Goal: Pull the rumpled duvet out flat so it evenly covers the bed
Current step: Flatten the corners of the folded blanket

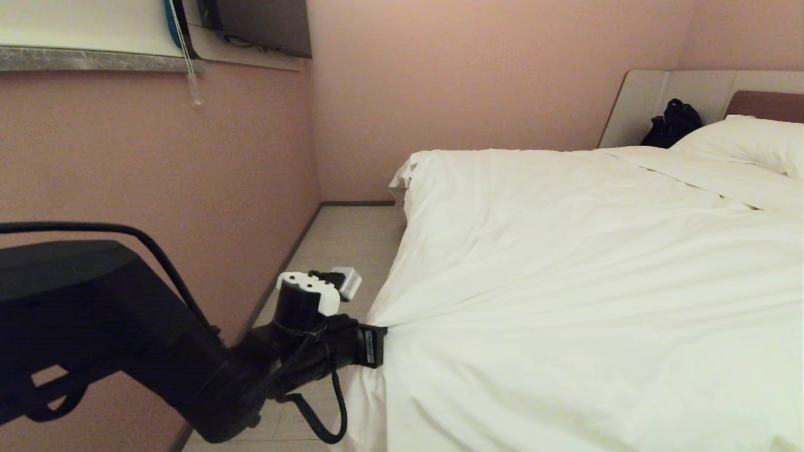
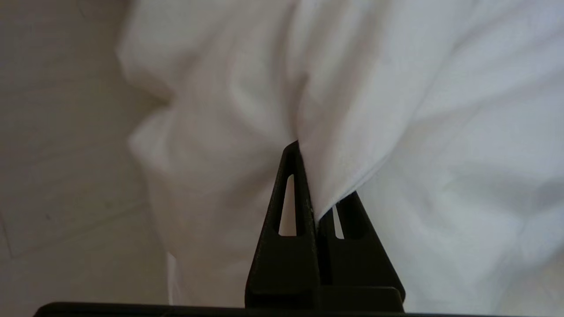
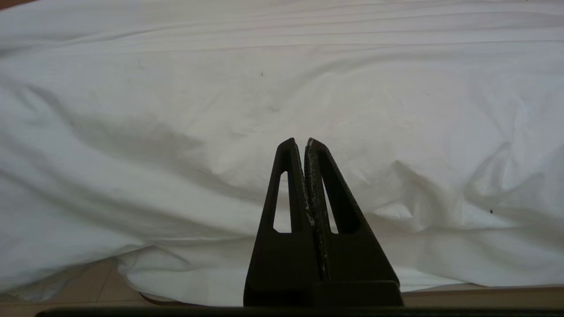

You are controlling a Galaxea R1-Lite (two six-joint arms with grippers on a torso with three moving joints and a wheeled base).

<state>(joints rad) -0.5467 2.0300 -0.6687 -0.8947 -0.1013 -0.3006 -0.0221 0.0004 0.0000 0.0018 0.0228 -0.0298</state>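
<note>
Duvet [image 1: 565, 263] hides the bed; left gripper [image 1: 383, 344], reaching level from the left, pinches its side edge.

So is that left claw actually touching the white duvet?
Touching. The left wrist view shows the left gripper shut on a fold of the duvet.

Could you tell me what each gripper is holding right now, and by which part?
The left gripper pinches a fold at the duvet's left side edge. The right gripper is shut on nothing.
</note>
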